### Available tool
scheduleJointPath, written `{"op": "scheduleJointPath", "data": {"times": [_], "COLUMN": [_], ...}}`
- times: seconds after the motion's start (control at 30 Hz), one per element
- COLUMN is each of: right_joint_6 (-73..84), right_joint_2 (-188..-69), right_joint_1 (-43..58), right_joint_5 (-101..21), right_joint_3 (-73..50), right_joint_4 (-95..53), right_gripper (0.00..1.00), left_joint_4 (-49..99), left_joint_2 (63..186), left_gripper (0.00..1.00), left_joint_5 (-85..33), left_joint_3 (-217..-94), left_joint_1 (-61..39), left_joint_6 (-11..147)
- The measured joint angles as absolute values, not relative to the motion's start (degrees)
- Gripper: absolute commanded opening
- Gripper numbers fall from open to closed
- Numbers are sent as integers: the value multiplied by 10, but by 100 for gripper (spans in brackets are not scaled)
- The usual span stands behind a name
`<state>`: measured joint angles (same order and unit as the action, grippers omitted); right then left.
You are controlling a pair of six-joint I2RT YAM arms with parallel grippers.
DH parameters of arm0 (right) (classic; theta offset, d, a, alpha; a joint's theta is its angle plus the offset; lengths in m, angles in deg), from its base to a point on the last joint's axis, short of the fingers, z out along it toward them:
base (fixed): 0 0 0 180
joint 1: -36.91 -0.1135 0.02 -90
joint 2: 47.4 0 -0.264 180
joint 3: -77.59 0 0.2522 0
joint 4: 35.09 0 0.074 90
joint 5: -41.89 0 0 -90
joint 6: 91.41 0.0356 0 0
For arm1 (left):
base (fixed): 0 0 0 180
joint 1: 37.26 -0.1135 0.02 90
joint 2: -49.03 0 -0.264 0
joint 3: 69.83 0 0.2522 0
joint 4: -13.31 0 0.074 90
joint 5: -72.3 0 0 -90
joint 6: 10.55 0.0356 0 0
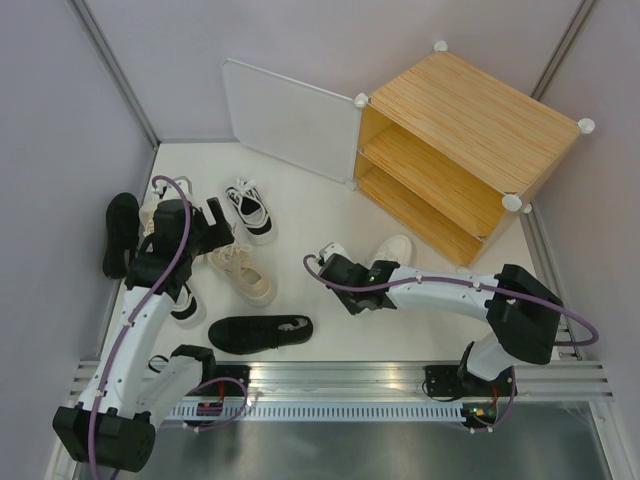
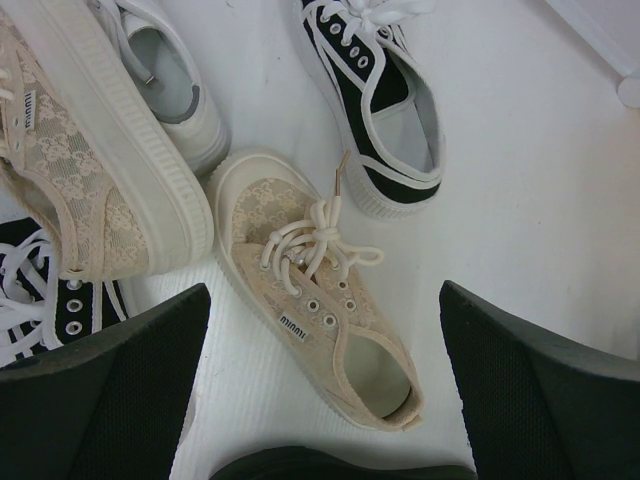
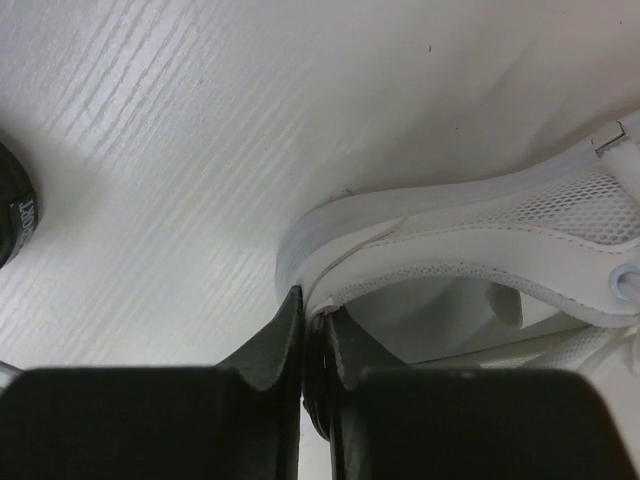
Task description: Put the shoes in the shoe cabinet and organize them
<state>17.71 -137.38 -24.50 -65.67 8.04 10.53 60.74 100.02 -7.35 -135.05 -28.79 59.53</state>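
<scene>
The right tool (image 3: pixel 305 335) is pressed almost together, pinching the thin heel rim of a white sneaker (image 3: pixel 480 235). This sneaker lies near the middle of the surface (image 1: pixel 330 215), in front of the open shoe cabinet (image 1: pixel 470 130) at the far right corner. Since only a narrow edge is pinched, the shoe could be tipped toe-down on lifting, or slip out, and its toe might be caught on the cabinet's front edge. The left tool (image 2: pixel 322 300) is spread wide above a cream shoe (image 2: pixel 300 255) near the left edge. How deep the grip reaches is hidden, the sneaker's toe is cut off, and a dark thing (image 3: pixel 12 215) cannot be identified.
</scene>
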Motion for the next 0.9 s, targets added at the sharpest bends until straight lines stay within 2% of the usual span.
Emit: {"op": "scheduleJointPath", "data": {"times": [0.13, 0.53, 0.9], "right_joint_6": [160, 73, -72], "right_joint_2": [-1372, -1305, -1287], "right_joint_1": [-245, -226, -69], "right_joint_5": [-643, -635, -656], "right_joint_3": [71, -76, -181], "right_joint_4": [135, 320, 400], "right_gripper": [0, 1, 1], "left_joint_4": [608, 608, 607], "left_joint_2": [1000, 1000, 1000], "left_gripper": [97, 97, 97], "left_joint_5": [-73, -73, -73], "left_joint_3": [-1351, -1351, -1351], "left_joint_1": [-288, -288, -288], "left_joint_6": [595, 596, 596]}}
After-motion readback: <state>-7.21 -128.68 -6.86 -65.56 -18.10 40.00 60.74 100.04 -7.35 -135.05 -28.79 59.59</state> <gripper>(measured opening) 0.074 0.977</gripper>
